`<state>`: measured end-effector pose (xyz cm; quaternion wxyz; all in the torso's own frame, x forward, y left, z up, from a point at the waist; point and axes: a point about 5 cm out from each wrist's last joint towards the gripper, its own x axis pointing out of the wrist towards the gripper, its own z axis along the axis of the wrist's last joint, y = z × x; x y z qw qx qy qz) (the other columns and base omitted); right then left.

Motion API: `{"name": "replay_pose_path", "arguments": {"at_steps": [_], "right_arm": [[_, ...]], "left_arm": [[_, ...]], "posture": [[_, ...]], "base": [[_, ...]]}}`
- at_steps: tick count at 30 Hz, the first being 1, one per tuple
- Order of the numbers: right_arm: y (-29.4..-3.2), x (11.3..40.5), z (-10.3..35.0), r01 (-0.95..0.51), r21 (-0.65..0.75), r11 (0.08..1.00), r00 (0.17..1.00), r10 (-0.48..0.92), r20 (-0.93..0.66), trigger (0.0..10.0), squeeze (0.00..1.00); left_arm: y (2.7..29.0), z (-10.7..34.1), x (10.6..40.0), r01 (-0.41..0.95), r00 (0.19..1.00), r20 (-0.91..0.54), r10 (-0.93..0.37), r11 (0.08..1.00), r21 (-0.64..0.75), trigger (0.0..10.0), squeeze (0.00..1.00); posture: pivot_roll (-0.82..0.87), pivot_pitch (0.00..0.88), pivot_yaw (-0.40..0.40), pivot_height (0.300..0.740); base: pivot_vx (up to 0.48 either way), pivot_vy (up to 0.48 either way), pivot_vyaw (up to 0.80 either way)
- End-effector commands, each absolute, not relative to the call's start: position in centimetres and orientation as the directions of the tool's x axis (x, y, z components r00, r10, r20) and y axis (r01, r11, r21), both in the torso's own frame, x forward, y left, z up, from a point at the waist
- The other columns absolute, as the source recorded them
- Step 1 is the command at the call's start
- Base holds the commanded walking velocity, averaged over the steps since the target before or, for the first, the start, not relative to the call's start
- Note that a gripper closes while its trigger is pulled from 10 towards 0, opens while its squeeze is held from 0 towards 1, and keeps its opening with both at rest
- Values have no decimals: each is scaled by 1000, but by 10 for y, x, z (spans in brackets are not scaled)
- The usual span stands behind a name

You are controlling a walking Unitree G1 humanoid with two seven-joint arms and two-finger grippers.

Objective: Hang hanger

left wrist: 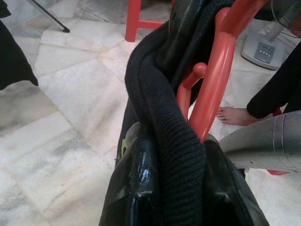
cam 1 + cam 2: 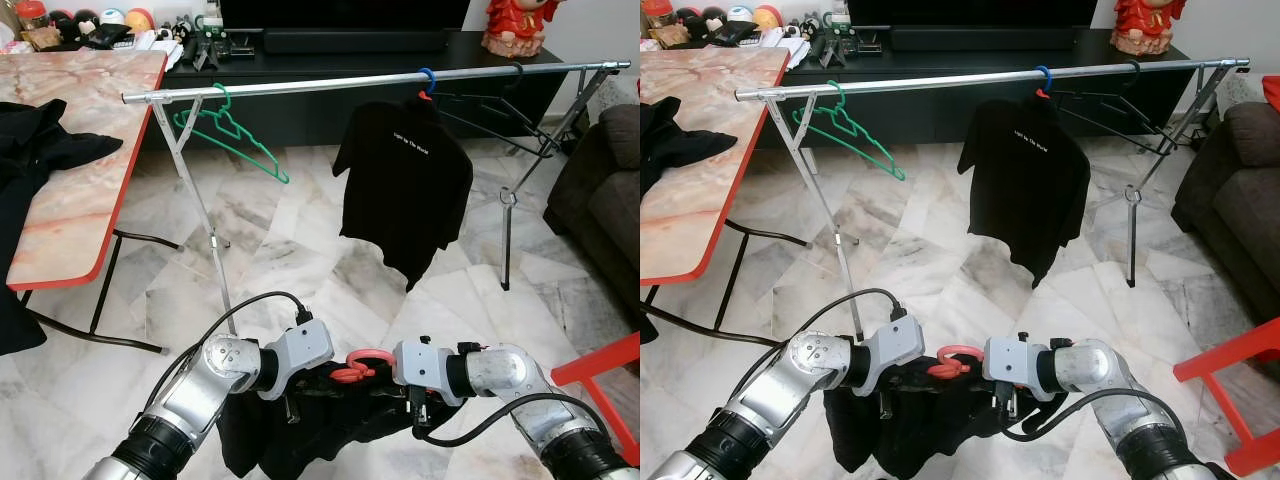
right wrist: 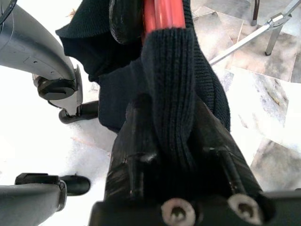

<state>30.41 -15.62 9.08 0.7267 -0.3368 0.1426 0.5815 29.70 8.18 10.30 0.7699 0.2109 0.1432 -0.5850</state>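
White print on hanging black shirt [image 2: 405,185], unreadable.

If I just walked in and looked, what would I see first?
Probably the two silver robot arms down in front, the left gripper and right gripper clamping a black garment on a red hanger. Beyond them a long metal rail spans the room, with a black T-shirt hanging near its middle and an empty green hanger towards its left end.

A red plastic hanger [image 2: 358,366] carrying a black knit garment [image 2: 330,430] sits low, well below the silver rail [image 2: 370,81].
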Motion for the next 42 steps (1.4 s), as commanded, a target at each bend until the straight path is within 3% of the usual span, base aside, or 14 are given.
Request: {"name": "replay_pose_path", "arguments": {"at_steps": [1,3,4,11,22,30,32,33,34,35,36,37,41,42], "right_arm": [[-154,313,104,-923,-349,163,338,778,-530,6941,345],[-155,313,103,-927,-337,166,333,777,-535,6941,345],[-156,313,102,-931,-320,176,331,776,-536,10000,1000],[-161,295,93,-983,-176,46,147,775,-615,10000,1000],[-175,277,87,-997,-54,-57,-3,717,-698,10000,1000],[-188,305,111,-948,-270,168,303,732,-610,10000,1000],[-194,314,123,-907,-329,262,409,728,-550,10000,1000],[-202,326,137,-834,-384,397,545,703,-457,10000,1000],[-202,326,137,-834,-384,397,545,703,-457,10000,1000],[-206,329,141,-800,-393,453,594,686,-420,10000,898],[-210,332,145,-759,-407,508,647,664,-376,10000,369],[-214,333,146,-714,-395,578,697,640,-324,10000,0],[-227,332,131,-535,-313,785,844,486,-224,10000,0],[-238,329,108,-384,-231,894,914,332,-234,10000,0]], "left_arm": [[82,99,295,962,274,-448,-851,249,115,0,0],[82,99,294,962,273,-447,-852,249,114,0,0],[82,99,294,962,273,-447,-851,249,114,0,0],[87,94,295,958,285,-475,-833,257,125,0,0],[99,80,292,943,330,-516,-790,301,143,0,0],[108,73,290,909,409,-475,-779,396,132,0,0],[110,71,289,901,424,-470,-774,412,133,0,0],[112,69,289,890,445,-467,-764,435,135,0,0],[112,69,289,890,445,-467,-764,435,135,0,0],[113,68,288,885,454,-465,-760,445,136,0,0],[114,66,288,879,465,-461,-756,457,138,0,0],[115,65,288,863,494,-449,-745,484,147,0,0],[121,63,294,759,641,-398,-657,621,197,0,0],[125,64,296,700,703,-357,-615,688,193,10000,0]], "posture": [[-33,138,-39,740],[-33,134,-40,740],[-33,134,-40,740],[-37,122,-34,740],[-42,102,-32,740],[-46,89,-27,740],[-50,85,-25,740],[-50,85,-25,740],[-50,85,-25,740],[-50,85,-25,740],[-55,80,-23,740],[-56,76,-20,740],[-58,68,-19,740],[-58,66,-19,740]], "base": [[0,0,0],[0,0,0],[0,0,0],[0,0,0],[0,0,0],[0,0,0],[0,0,0],[0,0,0],[0,0,0],[0,0,0],[0,0,0],[0,0,0],[0,0,0],[0,0,0]]}}
